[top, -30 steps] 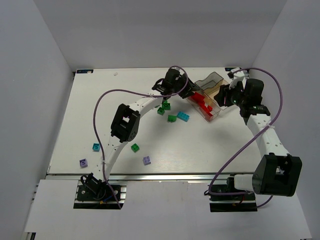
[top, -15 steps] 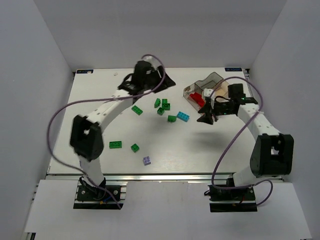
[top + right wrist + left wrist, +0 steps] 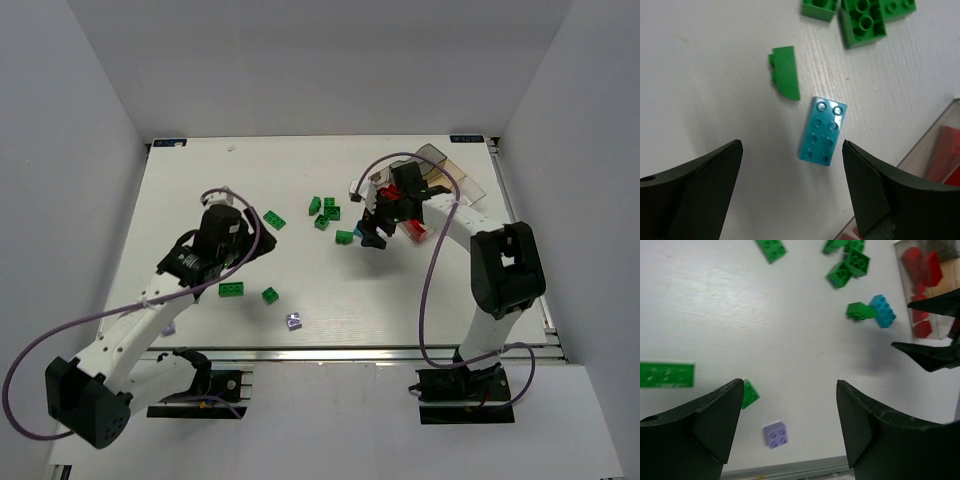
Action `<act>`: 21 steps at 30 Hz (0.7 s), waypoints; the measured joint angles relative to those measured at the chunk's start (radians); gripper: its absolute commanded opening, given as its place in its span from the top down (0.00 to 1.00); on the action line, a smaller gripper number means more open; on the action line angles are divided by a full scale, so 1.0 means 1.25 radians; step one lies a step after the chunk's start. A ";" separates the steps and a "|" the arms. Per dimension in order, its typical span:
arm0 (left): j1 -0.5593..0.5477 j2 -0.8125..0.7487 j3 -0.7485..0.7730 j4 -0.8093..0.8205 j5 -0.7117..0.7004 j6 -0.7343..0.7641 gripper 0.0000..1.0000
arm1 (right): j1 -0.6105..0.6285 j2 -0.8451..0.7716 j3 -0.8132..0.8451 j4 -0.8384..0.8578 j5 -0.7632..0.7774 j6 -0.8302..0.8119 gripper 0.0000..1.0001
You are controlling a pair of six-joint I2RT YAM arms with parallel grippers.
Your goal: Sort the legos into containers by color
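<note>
**Inspector:** Status, starting at the left?

**Assessor:** The left gripper (image 3: 790,425) is spread and empty above the white bench (image 3: 200,180). Under it lie a long flat green plate (image 3: 666,375), a small green brick (image 3: 749,393) and a pale purple square brick (image 3: 775,434). All three are loose and apart from one another.

**Inspector:** Centre?

**Assessor:** There is a lone green brick (image 3: 772,249), then a cluster of green studded bricks (image 3: 849,262). A green wedge piece (image 3: 785,72) lies just beside a cyan-blue eight-stud brick (image 3: 823,130).

**Inspector:** Right?

**Assessor:** The right gripper (image 3: 790,185) has its jaws wide and holds nothing. It is poised over the cyan-blue brick without touching it. Beyond it, the clear smoky compartment tray (image 3: 445,158) holds red bricks (image 3: 920,260). The arm hides part of the tray.

**Inspector:** Progress?

**Assessor:** Red appears sorted, as none is visible on the bench. Green, cyan-blue and purple are all outstanding. In my judgement, most of the job remains.
</note>
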 measured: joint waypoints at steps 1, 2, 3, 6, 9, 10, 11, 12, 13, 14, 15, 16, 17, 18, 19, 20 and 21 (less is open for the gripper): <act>0.000 -0.025 -0.015 -0.027 -0.018 -0.008 0.16 | 0.001 0.012 0.007 0.011 0.022 0.019 0.14; 0.000 -0.048 -0.024 -0.047 -0.033 -0.014 0.16 | 0.002 0.021 0.014 0.017 0.042 0.034 0.12; 0.000 -0.072 -0.031 -0.069 -0.049 -0.022 0.16 | 0.004 0.031 0.022 0.018 0.059 0.046 0.12; 0.000 -0.129 -0.038 -0.122 -0.088 -0.043 0.15 | 0.005 0.059 0.045 0.022 0.096 0.073 0.11; 0.000 -0.159 -0.040 -0.168 -0.117 -0.068 0.15 | 0.007 0.075 0.048 0.029 0.124 0.092 0.11; 0.000 -0.164 -0.044 -0.177 -0.125 -0.077 0.15 | 0.008 0.080 0.049 0.031 0.131 0.095 0.11; 0.000 -0.167 -0.050 -0.189 -0.132 -0.085 0.15 | 0.009 0.086 0.050 0.031 0.139 0.099 0.11; 0.000 -0.168 -0.056 -0.201 -0.137 -0.095 0.15 | 0.011 0.094 0.053 0.032 0.146 0.102 0.11; 0.000 -0.168 -0.062 -0.208 -0.140 -0.102 0.15 | 0.012 0.102 0.056 0.033 0.154 0.106 0.11; 0.000 -0.167 -0.067 -0.216 -0.144 -0.110 0.15 | 0.013 0.110 0.060 0.034 0.160 0.109 0.11; 0.000 -0.167 -0.072 -0.224 -0.146 -0.117 0.15 | 0.016 0.121 0.065 0.035 0.168 0.112 0.11; 0.000 -0.167 -0.076 -0.230 -0.148 -0.123 0.15 | 0.016 0.130 0.069 0.035 0.174 0.114 0.13; 0.000 -0.167 -0.078 -0.235 -0.150 -0.128 0.15 | 0.018 0.138 0.073 0.035 0.180 0.114 0.14; 0.000 -0.167 -0.079 -0.240 -0.152 -0.134 0.15 | 0.020 0.147 0.078 0.035 0.186 0.115 0.17; 0.000 -0.167 -0.079 -0.245 -0.152 -0.137 0.15 | 0.021 0.157 0.083 0.037 0.192 0.116 0.24; 0.000 -0.167 -0.079 -0.248 -0.154 -0.142 0.15 | 0.021 0.165 0.087 0.038 0.198 0.116 0.27; 0.000 -0.168 -0.079 -0.251 -0.157 -0.146 0.15 | 0.021 0.172 0.090 0.039 0.202 0.115 0.31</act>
